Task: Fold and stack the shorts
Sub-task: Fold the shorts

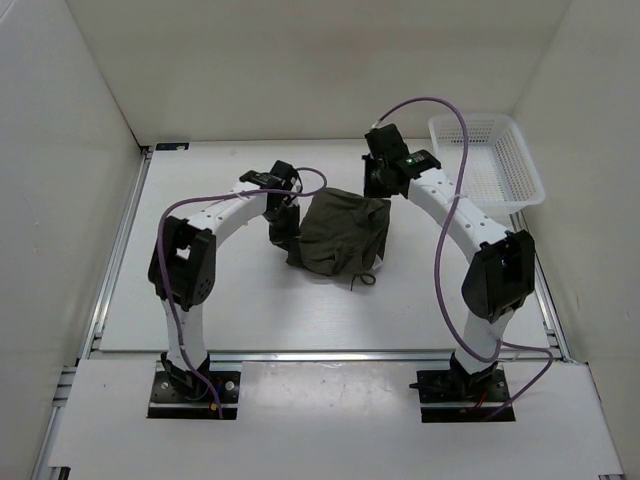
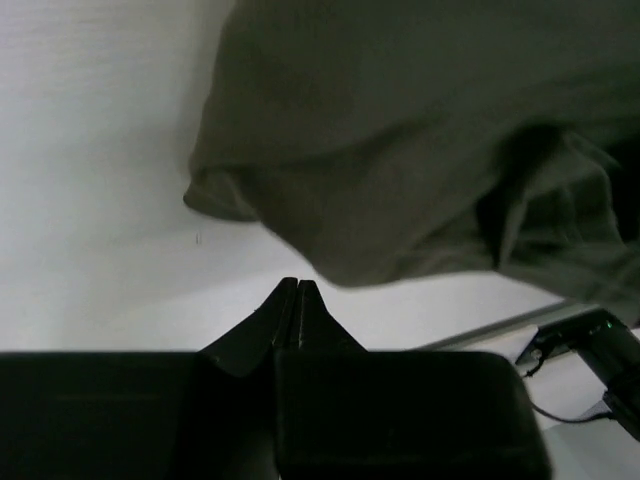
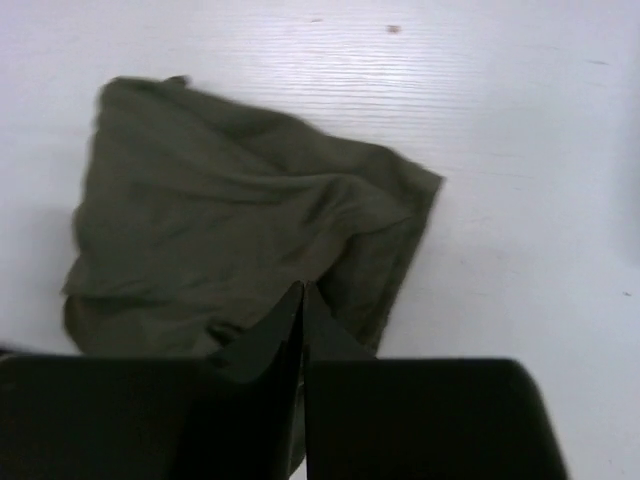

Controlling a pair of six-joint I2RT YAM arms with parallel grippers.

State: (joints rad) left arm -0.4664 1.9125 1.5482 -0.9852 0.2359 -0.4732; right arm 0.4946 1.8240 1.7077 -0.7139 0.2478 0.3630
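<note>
The dark olive shorts (image 1: pixel 338 232) lie folded into a rumpled square in the middle of the white table, with a drawstring loop (image 1: pixel 365 279) poking out at their near edge. My left gripper (image 1: pixel 283 232) sits just off their left edge. In the left wrist view its fingertips (image 2: pixel 298 287) are pressed together with nothing between them, and the shorts (image 2: pixel 420 150) lie a little beyond. My right gripper (image 1: pixel 378 188) hangs at their far right corner. Its tips (image 3: pixel 302 292) are shut above the edge of the shorts (image 3: pixel 230 220), and no cloth shows between them.
A white plastic basket (image 1: pixel 490 165) stands at the back right corner of the table. White walls enclose the table on three sides. A metal rail (image 1: pixel 118 240) runs along the left edge.
</note>
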